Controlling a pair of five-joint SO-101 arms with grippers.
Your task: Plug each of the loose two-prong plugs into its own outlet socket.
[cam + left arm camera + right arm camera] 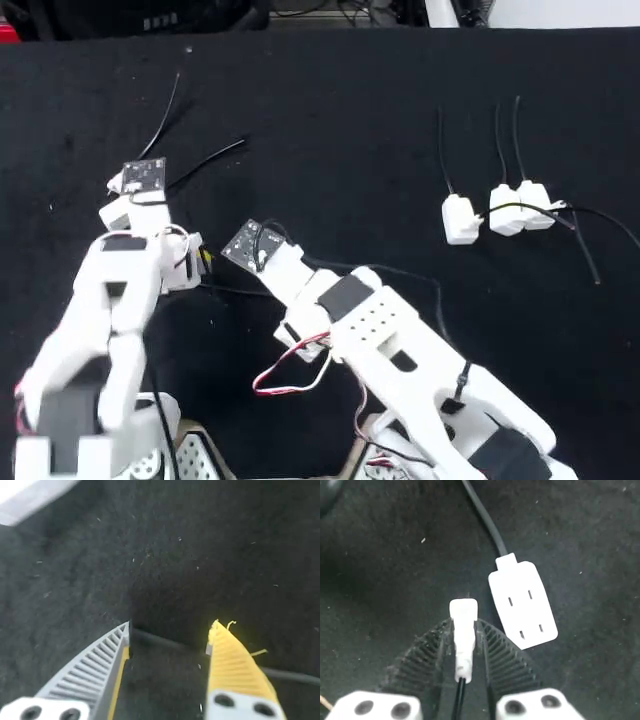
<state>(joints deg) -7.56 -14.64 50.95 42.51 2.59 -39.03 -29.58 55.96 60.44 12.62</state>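
Note:
My right gripper (463,624) is shut on a small white two-prong plug (462,611), whose black cord runs back between the fingers. Right beside the plug's tip a white outlet block (522,602) with slot pairs lies flat on the black cloth, its thick black cable (482,517) leading away. My left gripper (170,630) stands open just above the cloth. Its grey finger (102,660) and yellow finger (232,665) stand over a thin black cord (165,642) that lies crosswise under the gap. In the high view both wrists hang close together left of the table's middle, the right arm (380,330) crossing in from the lower right.
Three more white outlet blocks (460,218) (507,208) (535,203) with thin black cords lie at the right of the black table. A thicker black cable (600,225) runs off from them. Loose red and white wires (290,375) hang under the right arm.

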